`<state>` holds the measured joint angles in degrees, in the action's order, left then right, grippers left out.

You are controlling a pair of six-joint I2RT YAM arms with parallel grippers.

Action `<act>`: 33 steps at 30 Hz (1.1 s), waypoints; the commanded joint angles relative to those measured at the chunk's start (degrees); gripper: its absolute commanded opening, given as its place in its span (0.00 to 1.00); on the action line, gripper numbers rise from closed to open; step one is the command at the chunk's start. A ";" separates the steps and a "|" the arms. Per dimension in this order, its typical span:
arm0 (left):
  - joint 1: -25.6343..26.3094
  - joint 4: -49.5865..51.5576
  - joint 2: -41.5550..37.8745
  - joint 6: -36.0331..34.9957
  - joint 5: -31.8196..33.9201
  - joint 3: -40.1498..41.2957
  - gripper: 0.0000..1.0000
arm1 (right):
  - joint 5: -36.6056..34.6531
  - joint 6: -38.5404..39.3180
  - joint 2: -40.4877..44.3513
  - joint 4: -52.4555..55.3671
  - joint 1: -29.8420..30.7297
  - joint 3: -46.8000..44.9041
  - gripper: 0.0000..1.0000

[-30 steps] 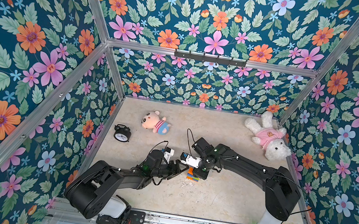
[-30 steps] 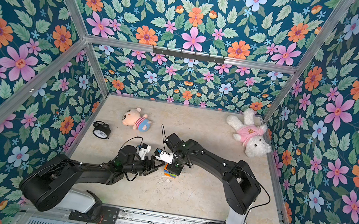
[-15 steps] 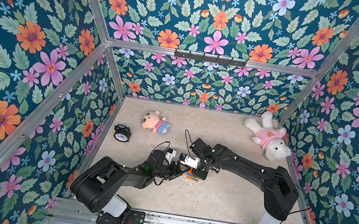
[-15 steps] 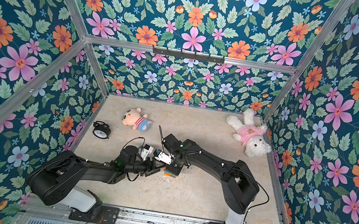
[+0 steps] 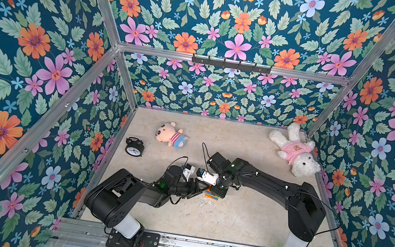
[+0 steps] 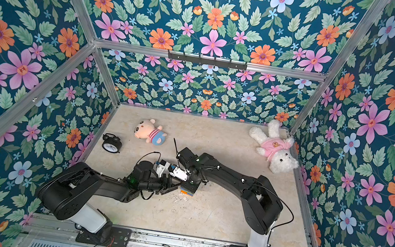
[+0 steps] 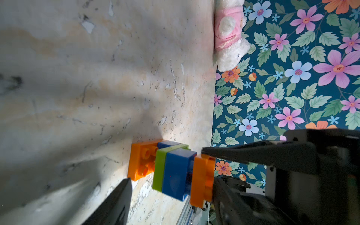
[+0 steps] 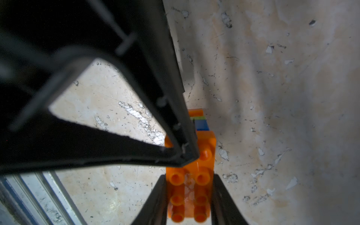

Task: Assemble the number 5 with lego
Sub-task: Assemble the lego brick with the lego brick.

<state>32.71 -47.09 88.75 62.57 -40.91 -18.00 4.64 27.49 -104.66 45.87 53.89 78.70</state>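
The lego stack (image 5: 212,194) stands on the table (image 5: 243,217) between both arms. In the left wrist view it reads bottom orange brick (image 7: 141,161), blue, lime-green brick (image 7: 159,169), blue brick (image 7: 177,175), top orange brick (image 7: 202,181), with a narrow gap under the top one. My right gripper (image 8: 190,194) is shut on the top orange brick (image 8: 206,144), one finger on each long side. My left gripper (image 7: 171,194) lies sideways and open astride the stack. One of its fingers (image 8: 181,136) rests on the top brick's studs; the other finger (image 7: 115,204) is by the table, apart from the bottom brick.
A black alarm clock (image 5: 134,146) stands at the left wall. A small plush doll (image 5: 171,136) lies behind the arms. A white plush in a pink shirt (image 5: 293,153) lies in the far right corner. Flowered walls close in three sides.
My left gripper's fingers have drawn closer together around the stack, and its arm has shifted slightly. The right gripper has kept its hold on the top orange brick.
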 commanded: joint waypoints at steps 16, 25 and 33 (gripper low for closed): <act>0.34 -8.63 5.66 2.68 -2.61 0.33 0.63 | 1.76 0.60 -0.89 3.87 0.16 0.79 0.20; 0.43 -10.61 7.84 3.68 -2.34 1.12 0.58 | 2.09 1.24 -0.24 3.23 0.16 0.08 0.20; 0.44 -10.87 8.63 3.70 -2.25 1.22 0.51 | 0.28 -0.82 -0.54 2.48 0.16 0.05 0.22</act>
<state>33.12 -61.08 96.95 66.00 -44.03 -16.82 5.06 28.16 -104.97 46.85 53.95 78.81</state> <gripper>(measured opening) 0.514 0.355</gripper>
